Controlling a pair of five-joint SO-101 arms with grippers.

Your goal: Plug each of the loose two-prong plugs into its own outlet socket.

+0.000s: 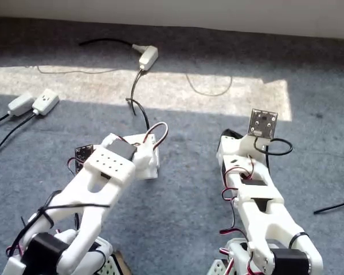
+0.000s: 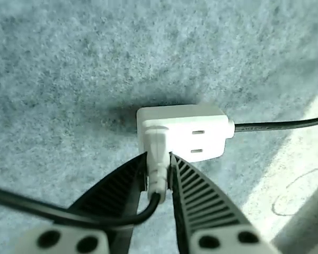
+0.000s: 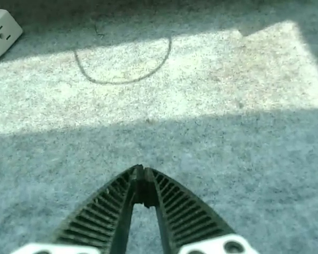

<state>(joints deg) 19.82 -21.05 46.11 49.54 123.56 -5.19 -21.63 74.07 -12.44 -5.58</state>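
The white two-prong plug (image 2: 157, 145) is clamped by its body in the left end effector (image 2: 158, 161), with its front end up against the white outlet block (image 2: 201, 132) on the grey carpet (image 2: 69, 63), while the right end effector (image 3: 143, 177) is held shut and empty above the carpet.

White is being shown by the plug (image 2: 157, 143) and the outlet block (image 2: 201, 129), and black by the cord (image 2: 275, 126). Black with fine parallel ribbing is being displayed by the left gripper (image 2: 158, 161) and the right gripper (image 3: 143, 172). The carpet (image 2: 69, 79) is being covered in mottled grey-blue, crossed by a pale sunlit band (image 3: 201, 79).
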